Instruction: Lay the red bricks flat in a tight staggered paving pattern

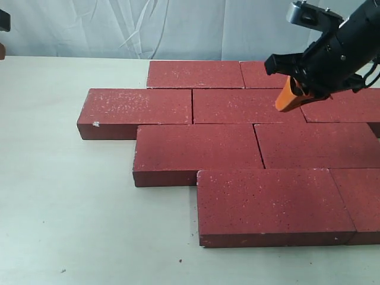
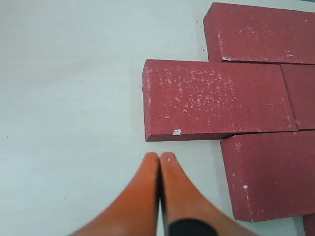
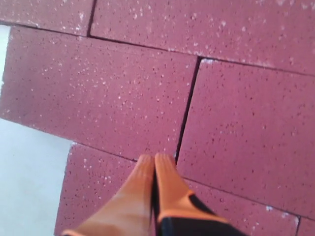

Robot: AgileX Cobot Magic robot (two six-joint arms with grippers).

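Red bricks (image 1: 196, 151) are seen laid flat in four staggered rows, edges touching, on a pale table (image 1: 65, 214). The left gripper (image 2: 160, 156), fingers pressed together and empty, is held over bare table just beside a brick's corner. Nearer the front, the right gripper (image 3: 154, 158), likewise closed on nothing, is poised above a joint, backed by a creased white sheet (image 1: 119, 27).

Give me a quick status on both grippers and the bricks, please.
Left gripper shut, empty, beside the red bricks. Right gripper shut, empty, above them. Bricks flat, staggered, joints tight. Nothing in the way.
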